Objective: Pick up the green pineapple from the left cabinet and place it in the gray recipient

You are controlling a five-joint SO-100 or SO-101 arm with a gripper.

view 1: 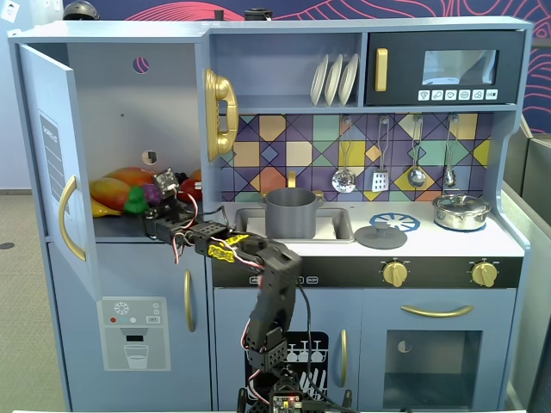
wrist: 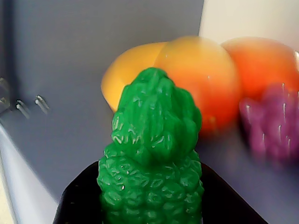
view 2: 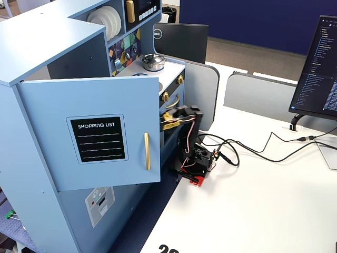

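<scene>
The green pineapple (wrist: 152, 172) fills the middle of the wrist view, leafy top pointing away, with a black jaw pressed against each side. My gripper (wrist: 152, 196) is shut on it. In a fixed view the pineapple (view 1: 135, 200) is a small green patch on the shelf of the left cabinet (view 1: 120, 103), whose door (view 1: 53, 155) stands open, and my gripper (view 1: 145, 206) reaches in from the right. The gray recipient (view 1: 290, 212) stands in the sink, right of the cabinet. In the other fixed view the open door (view 2: 97, 132) hides the gripper and the pineapple.
Orange and yellow toy fruits (wrist: 196, 79) and a purple grape bunch (wrist: 275, 116) lie just behind the pineapple on the shelf. A gold phone (view 1: 219, 112) hangs on the cabinet's right wall. A gray lid (view 1: 380, 234) and a shiny lidded pot (view 1: 461, 211) sit on the counter.
</scene>
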